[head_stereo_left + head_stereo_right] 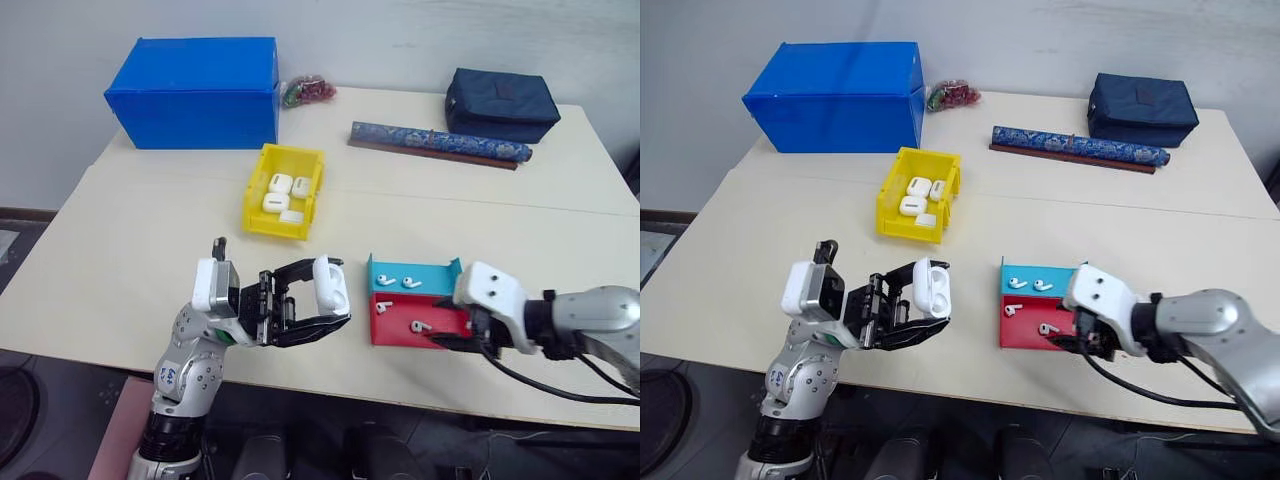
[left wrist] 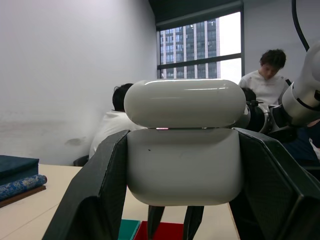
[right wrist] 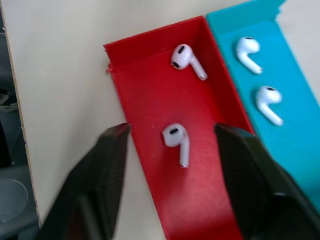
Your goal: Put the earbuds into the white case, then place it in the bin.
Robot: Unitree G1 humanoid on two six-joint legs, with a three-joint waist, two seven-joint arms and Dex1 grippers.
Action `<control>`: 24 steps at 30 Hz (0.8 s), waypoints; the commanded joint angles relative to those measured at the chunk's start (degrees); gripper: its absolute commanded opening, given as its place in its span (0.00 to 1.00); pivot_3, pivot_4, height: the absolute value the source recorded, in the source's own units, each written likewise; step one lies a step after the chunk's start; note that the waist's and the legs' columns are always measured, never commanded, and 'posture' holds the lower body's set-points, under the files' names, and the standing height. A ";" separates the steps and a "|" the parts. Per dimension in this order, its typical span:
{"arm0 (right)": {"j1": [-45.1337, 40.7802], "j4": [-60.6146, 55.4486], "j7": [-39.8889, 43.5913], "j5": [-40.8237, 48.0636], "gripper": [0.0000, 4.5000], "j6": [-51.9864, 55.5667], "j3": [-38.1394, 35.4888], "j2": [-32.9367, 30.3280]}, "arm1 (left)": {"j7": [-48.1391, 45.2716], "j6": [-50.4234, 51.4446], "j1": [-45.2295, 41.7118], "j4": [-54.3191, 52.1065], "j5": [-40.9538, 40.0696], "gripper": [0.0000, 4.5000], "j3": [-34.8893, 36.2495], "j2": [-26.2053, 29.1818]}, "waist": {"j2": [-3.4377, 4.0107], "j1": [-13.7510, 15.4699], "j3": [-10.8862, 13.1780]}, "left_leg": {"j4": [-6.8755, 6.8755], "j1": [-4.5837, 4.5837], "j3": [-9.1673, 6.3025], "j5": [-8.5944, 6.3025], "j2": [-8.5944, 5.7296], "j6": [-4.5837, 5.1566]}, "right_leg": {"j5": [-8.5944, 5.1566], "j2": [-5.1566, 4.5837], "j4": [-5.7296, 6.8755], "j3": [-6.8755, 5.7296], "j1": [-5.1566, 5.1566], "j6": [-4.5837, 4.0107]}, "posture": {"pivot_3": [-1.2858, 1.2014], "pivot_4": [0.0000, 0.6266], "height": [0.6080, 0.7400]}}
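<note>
Near the table's front edge, your left gripper (image 1: pixel 335 300) is clamped on the white case (image 1: pixel 330 283), held clear above the surface. Your right gripper (image 3: pixel 172 137) hangs over the red half of the tray (image 1: pixel 392 325) by the front edge, fingers apart on either side of one earbud (image 3: pixel 176 141); three more earbuds lie in the tray. Toward the table's back edge sits the yellow bin (image 1: pixel 259 196), with other cases inside.

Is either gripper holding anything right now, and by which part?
The left gripper is clamped on the white case by the two sides of its lower body, lid on top. The right gripper holds nothing; its fingers straddle an earbud in the red tray.
</note>
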 commanded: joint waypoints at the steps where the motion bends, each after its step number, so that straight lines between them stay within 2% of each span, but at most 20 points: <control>1: -3.92 -1.03 -1.38 -3.24 0.59 0.98 4.25 1.41 | 0.33 -1.24 0.26 0.07 0.41 0.62 -0.10 0.45 | 0.00 -0.05 0.00 | 0.00 0.00 0.00 0.00 0.00 0.00 | 0.00 0.00 0.01 0.00 0.00 0.00 | 0.52 0.24 1.00; 5: -7.27 1.25 -1.87 -7.36 0.59 1.46 9.34 2.24 | 0.84 -1.74 0.36 0.08 0.72 0.62 -0.16 0.61 | 0.00 -0.10 0.00 | 0.02 -0.01 0.00 0.01 0.00 0.01 | 0.00 -0.01 0.03 0.00 -0.02 0.00 | 0.52 0.24 1.00; 11: -8.97 3.12 -0.51 -10.41 0.59 2.15 12.86 2.46 | 1.63 -2.32 1.29 -0.73 1.02 0.62 -0.40 1.04 | 0.00 -0.12 0.00 | -0.01 -0.02 -0.01 0.01 0.00 0.01 | 0.00 -0.02 0.06 -0.02 -0.05 0.00 | 0.52 0.24 1.00; 24: -9.28 5.23 -0.03 -14.35 0.59 1.87 14.54 4.31 | 2.51 -2.74 1.54 -1.18 0.96 0.62 -0.90 1.88 | 0.00 -0.23 0.00 | 0.00 -0.02 -0.01 0.00 0.00 0.01 | 0.00 -0.03 0.07 -0.02 -0.07 0.00 | 0.52 0.24 1.00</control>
